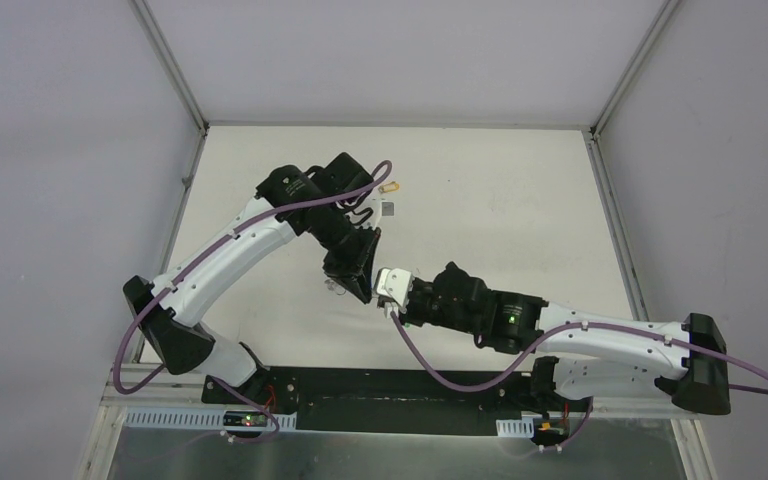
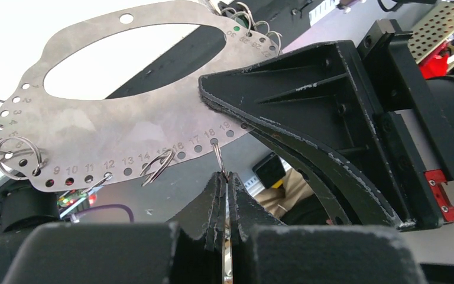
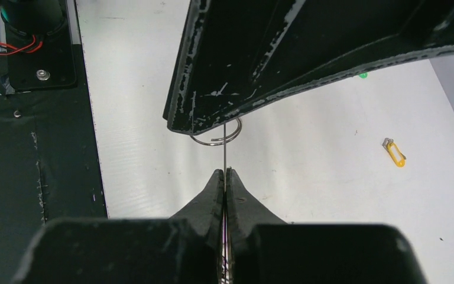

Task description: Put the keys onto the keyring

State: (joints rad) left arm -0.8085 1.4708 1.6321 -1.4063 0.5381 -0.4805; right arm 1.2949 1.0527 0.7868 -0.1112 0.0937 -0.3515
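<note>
Left wrist — left pincer (image 2: pixel 224 179) nips a ring (image 2: pixel 217 155) under the keyring (image 2: pixel 124 127).

Only a speck of the green key (image 3: pixel 363 75) shows; the rest is hidden.

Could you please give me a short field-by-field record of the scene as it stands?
left gripper: shut on a split ring hanging from the keyring plate
right gripper: shut on the keyring plate's edge
keyring plate: flat metal, numbered holes, several rings attached
yellow key: lying on the table, apart from both grippers
</note>
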